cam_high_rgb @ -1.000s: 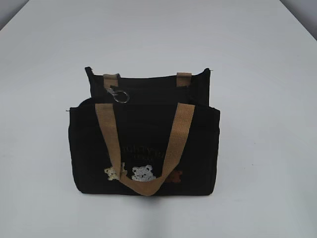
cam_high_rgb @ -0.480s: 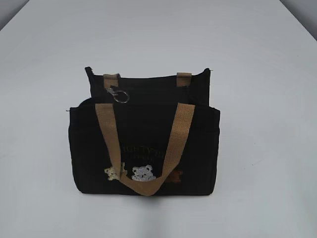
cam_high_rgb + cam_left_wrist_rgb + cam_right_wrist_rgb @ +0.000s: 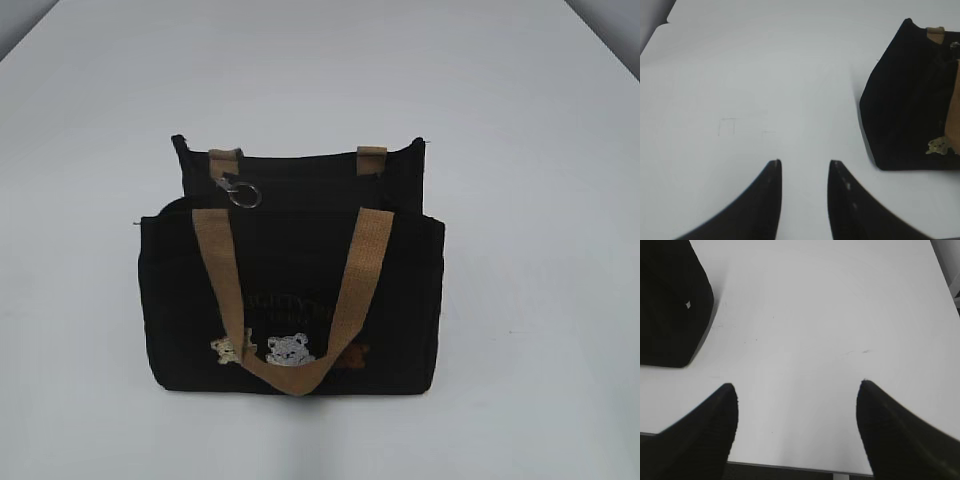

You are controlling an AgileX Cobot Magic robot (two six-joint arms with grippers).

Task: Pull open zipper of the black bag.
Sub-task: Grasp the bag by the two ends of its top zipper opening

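Right, we read it near to far.
Left gripper [image 3: 804, 170]: we see it spread a little over bare table [image 3: 740, 75], pinching nothing.
Right gripper [image 3: 797, 390]: we see it spread wide, empty.
Black bag [image 3: 290, 290]: we find it upright mid-table, bears facing us, apart from both claws.
Zipper [image 3: 243, 194]: we spot its ring pull at the top, left side.

Small boxy black fabric bags [image 3: 290, 300]: one
Tan webbing handles [image 3: 290, 300]: two, front [image 3: 222, 280] and rear [image 3: 371, 153]
Small silver metal ring pulls [image 3: 243, 196]: one
Embroidered bears: three, cream [image 3: 232, 350], grey-white [image 3: 290, 349], brown [image 3: 355, 354]
White tabletops [image 3: 520, 150]: one
Black curved grippers: two, left [image 3: 804, 170], right [image 3: 797, 390]
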